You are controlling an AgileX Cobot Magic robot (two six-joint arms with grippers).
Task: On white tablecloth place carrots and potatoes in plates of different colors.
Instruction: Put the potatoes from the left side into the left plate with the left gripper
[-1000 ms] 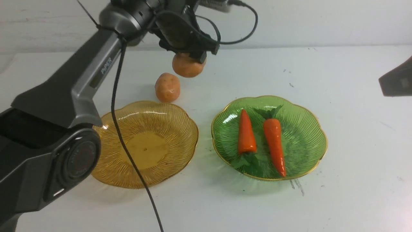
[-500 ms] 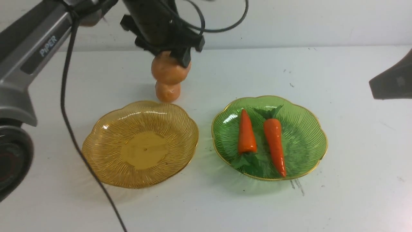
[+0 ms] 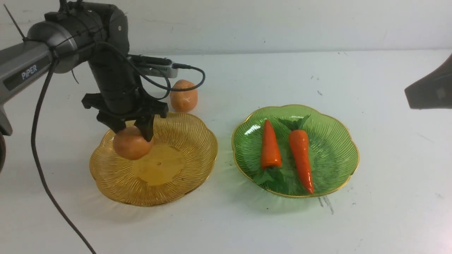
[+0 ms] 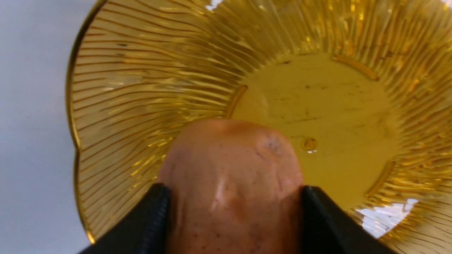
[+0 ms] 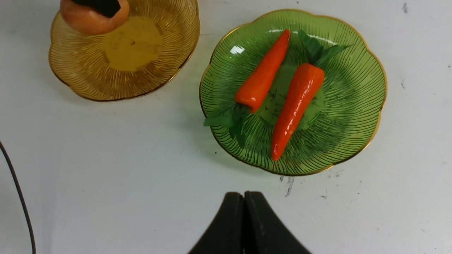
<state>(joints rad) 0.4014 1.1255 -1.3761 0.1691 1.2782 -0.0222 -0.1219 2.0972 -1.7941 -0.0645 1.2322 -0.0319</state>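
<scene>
1. Left pincer (image 3: 132, 134) is clamped on the held potato (image 3: 131, 146). In the left wrist view both black fingers (image 4: 155, 218) press against its sides.
2. The held potato is over the amber plate (image 3: 183, 169), above the ribbed wall on the plate's left side, next to the flat centre. Can't tell whether it touches the plate or hangs just clear.
3. Second potato (image 3: 183, 95) lies on the tabletop (image 3: 226, 225), just beyond the amber plate's far rim and outside it. Nothing is gripping it.
4. Green plate (image 3: 335, 148) is to the right of the amber plate, near it, with the rims apart.
5. Both carrots are inside the green plate, side by side with a gap between the bodies.
   - Left carrot (image 3: 270, 146): tip points away from the robot, leaves toward it.
   - Right carrot (image 3: 301, 155): reversed, leaves at the far side, tip near the close rim.
6. Right pincer (image 5: 243, 197) has its fingers pressed together and nothing between them. It hovers over bare tabletop on the robot's side of the green plate, clear of both plates.
7. Left arm's black cable (image 3: 42, 169) hangs down in front of the tabletop's left side.
</scene>
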